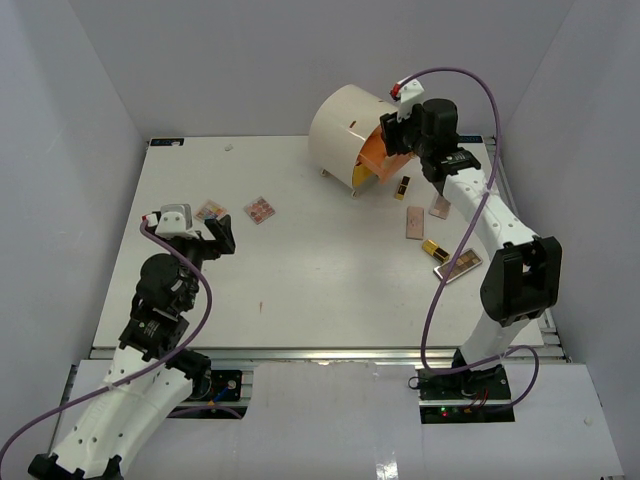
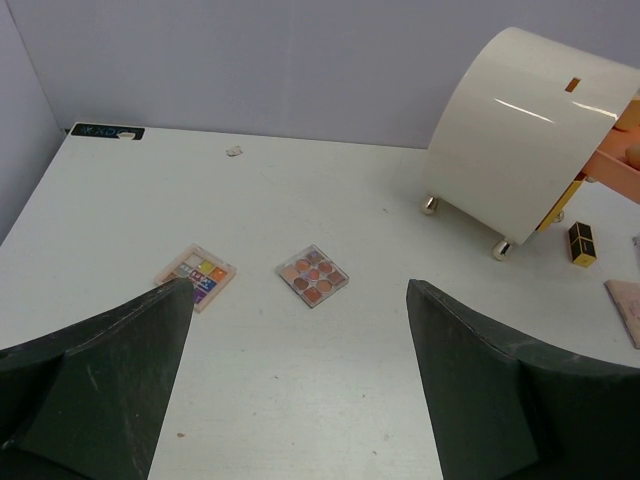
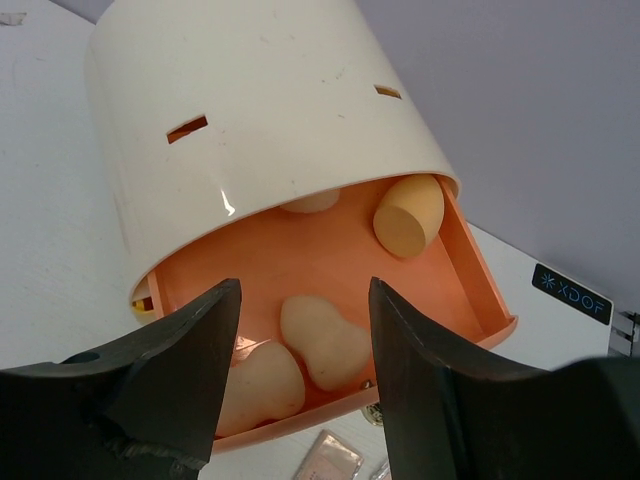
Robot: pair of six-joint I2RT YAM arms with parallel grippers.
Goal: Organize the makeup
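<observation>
My right gripper [image 3: 305, 288] is open and empty, hovering over the pulled-out orange drawer [image 3: 470, 270] of the cream round box [image 1: 340, 128]. Several peach sponges lie in the drawer: two near the front [image 3: 325, 340] [image 3: 255, 385], one at the back right [image 3: 408, 215]. On the table by the box lie a black-and-gold lipstick [image 1: 401, 187], pink palettes [image 1: 415, 222] [image 1: 439, 207], another lipstick [image 1: 433, 249] and a brown palette [image 1: 462, 264]. My left gripper [image 1: 205, 237] is open and empty above the table, near a colourful palette [image 2: 196, 275] and a peach-toned palette [image 2: 313, 275].
White walls enclose the table on the left, back and right. The cream box stands on small gold feet [image 2: 429, 205] at the back right. A small white scrap [image 2: 234, 151] lies near the back edge. The right arm's elbow [image 1: 520, 275] hangs over the right side.
</observation>
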